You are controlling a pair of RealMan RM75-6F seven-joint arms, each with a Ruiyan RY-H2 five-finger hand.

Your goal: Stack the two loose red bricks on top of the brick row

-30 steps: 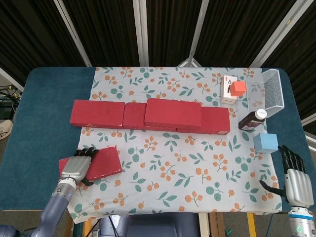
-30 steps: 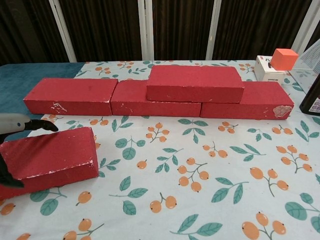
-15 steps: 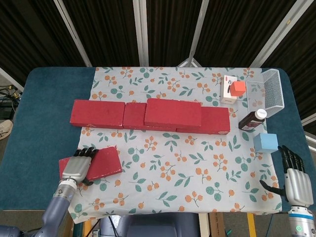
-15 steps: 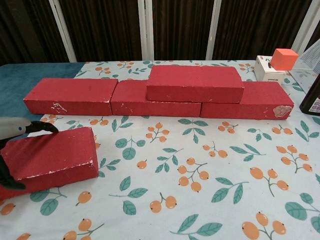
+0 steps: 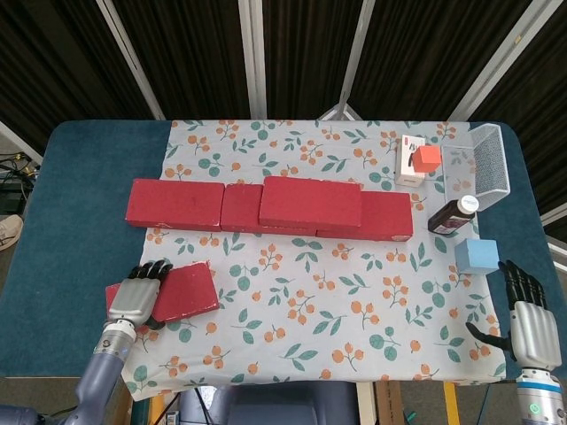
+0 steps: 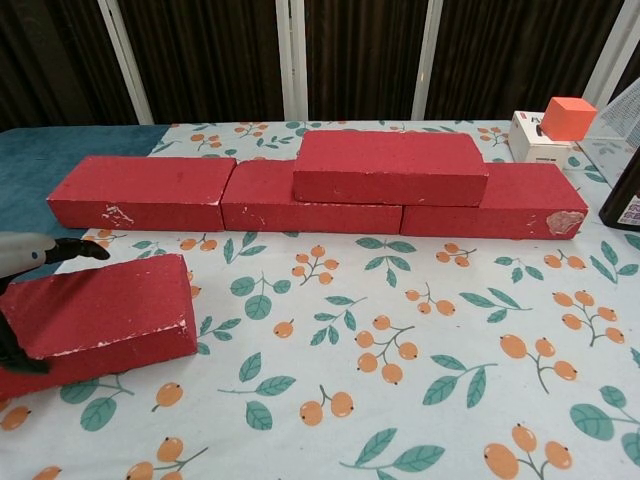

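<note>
So the left robot hand is draped over the left end of the loose red brick, fingers curled across the top and a thumb tucked against the near side in the chest view, so it's gripping it. That brick lies flat on the floral cloth near the front left corner of the surface, a bit skewed compared to the row and well apart from it.

The brick row runs across the middle of the cloth, three bricks end to end. One stacked red brick already lies on top, straddling the joint between the middle and right bricks. From the chest view, the right end of the row has a scuffed, pale corner.

The right robot hand is over at the front right corner, past the cloth's edge, fingers straight and spread, thumb out to the side, holding nothing.

Other stuff on the right side: a light blue cube, a dark brown bottle with a white cap standing just behind it, a clear mesh basket at the back, and a white box with an orange cube on top.
</note>
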